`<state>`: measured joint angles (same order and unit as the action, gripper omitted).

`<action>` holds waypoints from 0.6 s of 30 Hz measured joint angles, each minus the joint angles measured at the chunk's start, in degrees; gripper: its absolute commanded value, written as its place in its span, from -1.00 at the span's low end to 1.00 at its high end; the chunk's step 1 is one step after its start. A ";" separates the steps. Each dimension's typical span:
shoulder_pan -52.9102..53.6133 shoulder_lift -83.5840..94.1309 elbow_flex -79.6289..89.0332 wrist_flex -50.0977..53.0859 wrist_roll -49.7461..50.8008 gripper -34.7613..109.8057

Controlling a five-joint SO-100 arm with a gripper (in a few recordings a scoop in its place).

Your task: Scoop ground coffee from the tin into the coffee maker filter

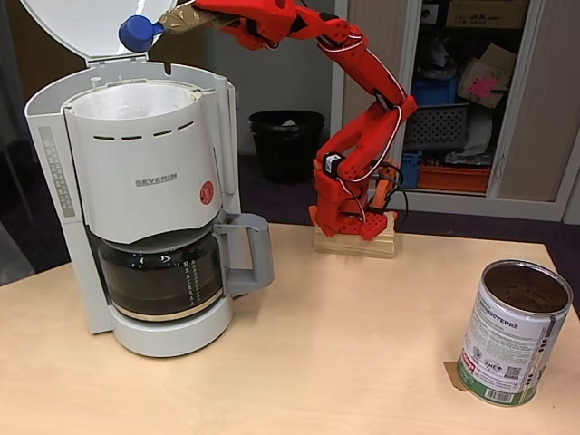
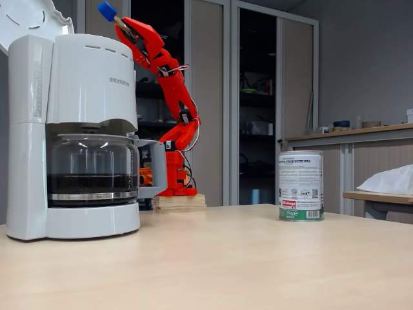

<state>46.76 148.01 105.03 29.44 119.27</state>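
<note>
Delivery step, by the look of it: claw (image 1: 186, 18) clamped on taped handle of blue scoop (image 1: 139, 33), upper left of frame, above coffee maker filter (image 1: 136, 101). Scoop contents not visible. Next: bring scoop over filter centre, tip. Raised lid (image 1: 82, 25) crowds behind. Tin (image 1: 515, 332) lower right on surface (image 1: 344, 362), well apart. Carafe (image 1: 163, 272) below basket.
</note>
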 measured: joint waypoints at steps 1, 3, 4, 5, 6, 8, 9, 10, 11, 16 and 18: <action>0.18 0.18 0.79 -0.88 -0.18 -0.52; 0.18 0.00 1.67 -2.64 -2.72 -0.52; 0.18 -0.09 1.93 -3.08 -4.66 -0.52; 0.53 -0.18 2.11 -3.69 -7.12 -0.52; 0.79 -0.09 2.11 -4.04 -9.93 -0.52; 0.88 0.70 2.11 -4.39 -16.44 -0.52; 0.62 0.97 2.20 -4.48 -19.86 -0.52; 0.44 1.67 2.20 -4.22 -23.20 -0.52; 0.00 2.11 2.20 -3.78 -26.72 -0.52; -4.75 5.80 3.78 -0.79 -44.47 -0.52; -7.03 7.56 5.62 -0.18 -51.06 -0.52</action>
<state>39.73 155.57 110.65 29.27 68.20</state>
